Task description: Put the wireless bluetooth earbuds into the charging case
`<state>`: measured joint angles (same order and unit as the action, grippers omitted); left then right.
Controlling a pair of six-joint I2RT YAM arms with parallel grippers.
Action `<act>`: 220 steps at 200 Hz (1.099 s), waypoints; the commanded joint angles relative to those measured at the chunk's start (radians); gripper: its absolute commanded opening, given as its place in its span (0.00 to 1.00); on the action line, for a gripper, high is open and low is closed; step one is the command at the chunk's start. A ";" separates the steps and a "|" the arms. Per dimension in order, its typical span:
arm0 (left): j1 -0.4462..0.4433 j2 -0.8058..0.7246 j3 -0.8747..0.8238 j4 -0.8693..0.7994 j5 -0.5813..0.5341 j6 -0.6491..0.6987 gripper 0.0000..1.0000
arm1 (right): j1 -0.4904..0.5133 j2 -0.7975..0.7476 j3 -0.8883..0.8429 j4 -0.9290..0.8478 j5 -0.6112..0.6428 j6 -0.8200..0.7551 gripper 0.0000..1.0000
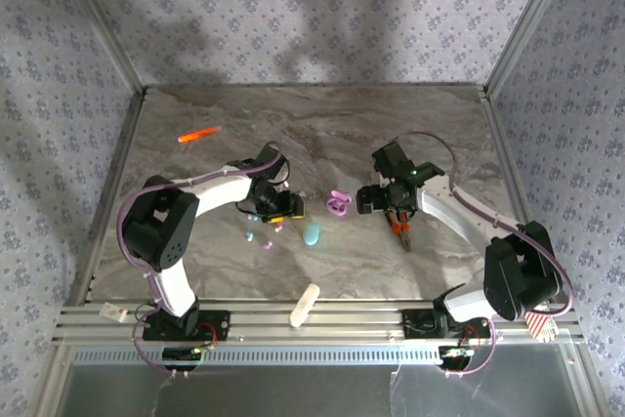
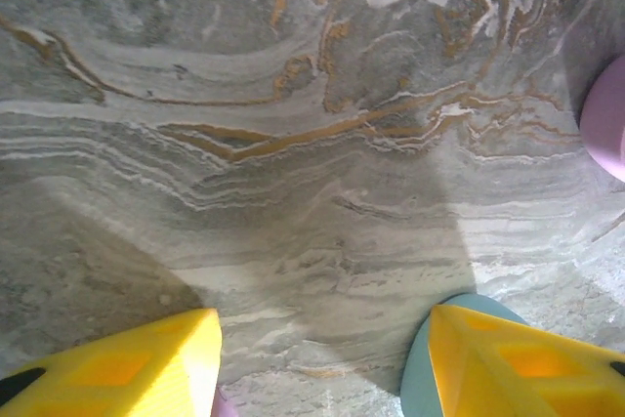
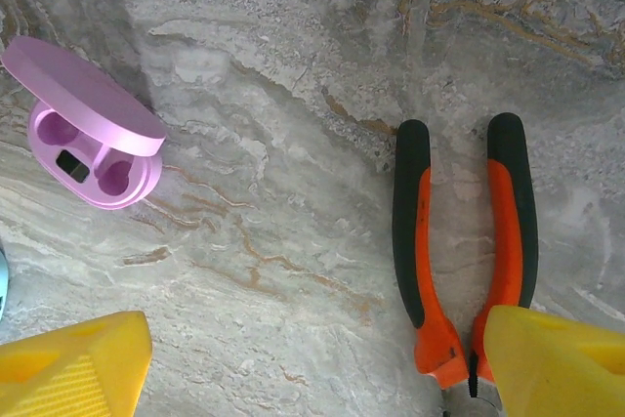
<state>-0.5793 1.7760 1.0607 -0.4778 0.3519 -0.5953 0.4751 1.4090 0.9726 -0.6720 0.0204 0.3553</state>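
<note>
Beside your left tool (image 2: 324, 327), fingers parted and empty, the tiny glossy teal and pink earbuds (image 1: 251, 236) lie loose on the marbled counter (image 1: 391, 124); an off-centre pinch could flick one away. Your right tool (image 3: 317, 324), spread wide, hangs over orange-handled pliers (image 3: 508, 231).

No word, brand, number or sign can be read anywhere on the grey marbled surface (image 1: 322, 124) or on what lies there. A red-and-white striped tag (image 1: 540, 325) by the right arm's base and a small white tag (image 1: 113, 312) on the metal rail (image 1: 371, 317) at the near left edge are too small to make out. The dark rectangular patch inside the open pink oval plastic charging case (image 3: 88, 114) shows no legible marking.
</note>
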 commanded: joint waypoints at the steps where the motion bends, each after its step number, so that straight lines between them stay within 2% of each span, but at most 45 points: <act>1: -0.011 0.004 0.031 -0.028 0.009 0.000 0.59 | -0.007 -0.031 -0.013 0.003 -0.020 0.017 0.90; 37: -0.022 -0.008 0.042 -0.051 -0.005 0.002 0.59 | -0.018 -0.054 -0.032 0.016 -0.039 0.024 0.90; 96: -0.026 -0.041 0.061 -0.156 -0.145 0.010 0.62 | -0.026 -0.075 -0.056 0.032 -0.063 0.025 0.90; 220: -0.094 0.021 0.123 -0.194 -0.134 0.008 0.63 | -0.044 -0.091 -0.088 0.049 -0.083 0.022 0.90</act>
<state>-0.6640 1.7805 1.1488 -0.6304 0.2195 -0.5919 0.4404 1.3403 0.8959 -0.6205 -0.0463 0.3698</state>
